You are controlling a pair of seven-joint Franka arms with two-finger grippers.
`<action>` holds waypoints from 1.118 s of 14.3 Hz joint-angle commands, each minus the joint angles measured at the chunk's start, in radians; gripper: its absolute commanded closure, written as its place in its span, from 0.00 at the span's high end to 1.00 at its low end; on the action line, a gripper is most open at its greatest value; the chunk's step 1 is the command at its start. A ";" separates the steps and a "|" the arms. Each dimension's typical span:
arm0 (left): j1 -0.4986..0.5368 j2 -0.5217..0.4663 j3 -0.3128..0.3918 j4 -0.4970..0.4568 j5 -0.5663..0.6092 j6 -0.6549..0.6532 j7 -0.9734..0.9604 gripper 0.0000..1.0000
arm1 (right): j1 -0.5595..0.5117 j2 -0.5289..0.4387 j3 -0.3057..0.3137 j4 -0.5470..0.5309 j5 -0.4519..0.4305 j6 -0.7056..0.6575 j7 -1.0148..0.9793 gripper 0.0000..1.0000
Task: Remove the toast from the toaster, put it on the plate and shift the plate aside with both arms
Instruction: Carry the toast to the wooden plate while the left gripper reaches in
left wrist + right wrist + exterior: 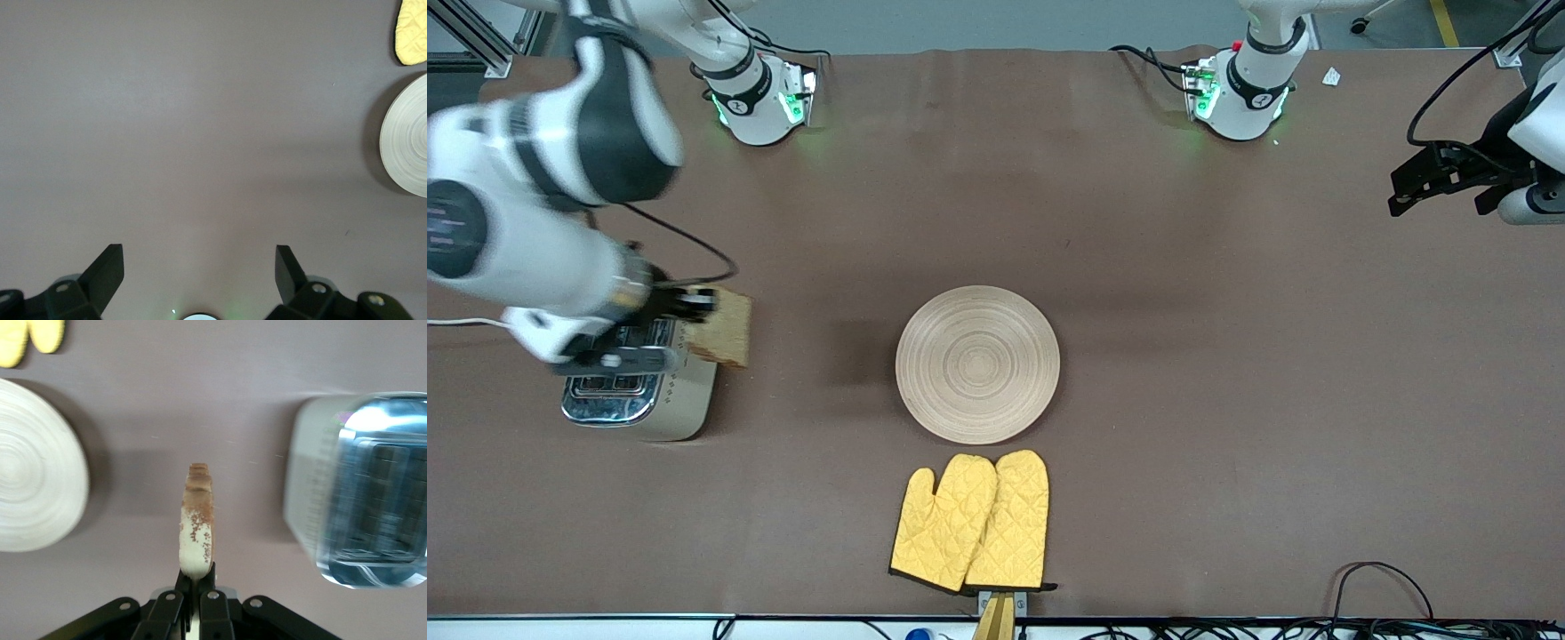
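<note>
My right gripper (197, 587) pinched the toast (725, 327) by its edge, clear of the toaster (645, 391). It looked light, stiff and crumbly. My left gripper (199, 270) waited, fingers spread.

Glossy chrome-topped toaster (636, 391), wood-grained matt plate (978, 364) (concentric rings), quilted cloth mitts (971, 523), matt brown table (1227, 356)

The right arm (534, 213) is smeared with motion and covers part of the toaster (640, 396). The toaster is blurred in the right wrist view too. Left wrist view cuts off the plate (407, 143) — and what looks like an oven mitt (412, 32) — at its edge.
</note>
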 commanded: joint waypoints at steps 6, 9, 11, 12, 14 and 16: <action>-0.001 0.006 -0.002 0.017 0.010 -0.016 0.004 1.00 | 0.291 0.198 -0.011 0.015 -0.004 0.200 0.472 0.05; -0.007 0.009 -0.005 0.013 0.005 -0.016 0.002 1.00 | 0.339 0.256 -0.011 0.018 -0.003 0.301 0.594 0.06; -0.004 0.015 -0.008 0.006 -0.013 -0.010 0.002 1.00 | 0.351 0.278 -0.011 0.024 0.002 0.364 0.667 0.10; -0.001 0.034 -0.008 0.006 -0.037 -0.007 0.002 1.00 | 0.359 0.285 -0.011 0.027 0.004 0.380 0.703 0.18; 0.002 0.074 -0.006 -0.001 -0.090 -0.002 0.002 1.00 | 0.359 0.287 -0.011 0.032 0.005 0.392 0.720 0.91; 0.002 0.120 -0.005 -0.009 -0.123 0.018 0.002 1.00 | 0.365 0.285 -0.013 0.045 -0.003 0.390 0.723 1.00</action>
